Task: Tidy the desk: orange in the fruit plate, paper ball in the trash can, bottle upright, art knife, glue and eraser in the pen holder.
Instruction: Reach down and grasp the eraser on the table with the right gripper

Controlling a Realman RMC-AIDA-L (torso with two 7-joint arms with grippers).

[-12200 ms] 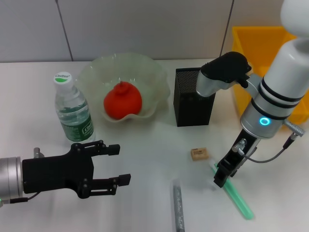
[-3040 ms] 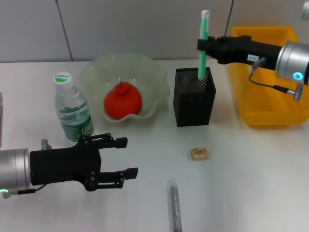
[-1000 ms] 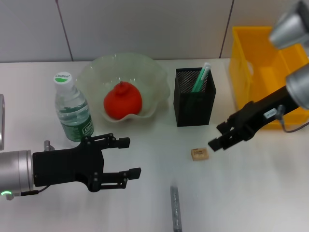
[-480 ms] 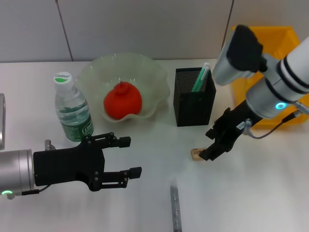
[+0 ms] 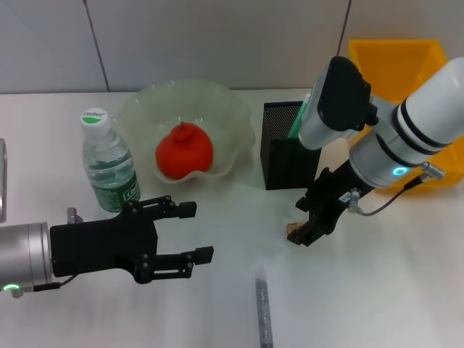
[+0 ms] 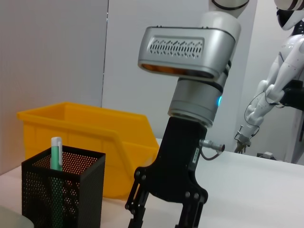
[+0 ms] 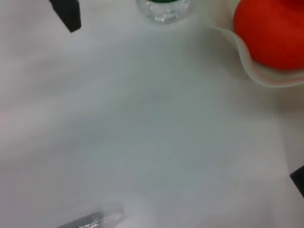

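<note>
The eraser (image 5: 293, 230) is lying on the tabletop (image 5: 406, 275) at about five o'clock from the pen holder (image 5: 288, 155), a tiny tan block mostly hidden under the right gripper (image 5: 304, 230), which is hanging directly over it. It looks light and rigid enough to pinch firmly, yet small and low — probably best taken across its short sides, with the fingers reaching right down to the surface so it does not squirt out. The right fingers are standing parted, one to each side of the block, though whether they are touching it cannot be made out. The art knife (image 5: 298, 120) is leaning inside the holder, and the glue (image 5: 264, 316) is lying at six o'clock from the eraser, well apart. The left gripper (image 5: 190, 232) is hovering at nine o'clock — its fingers spread, gripping nothing.
</note>
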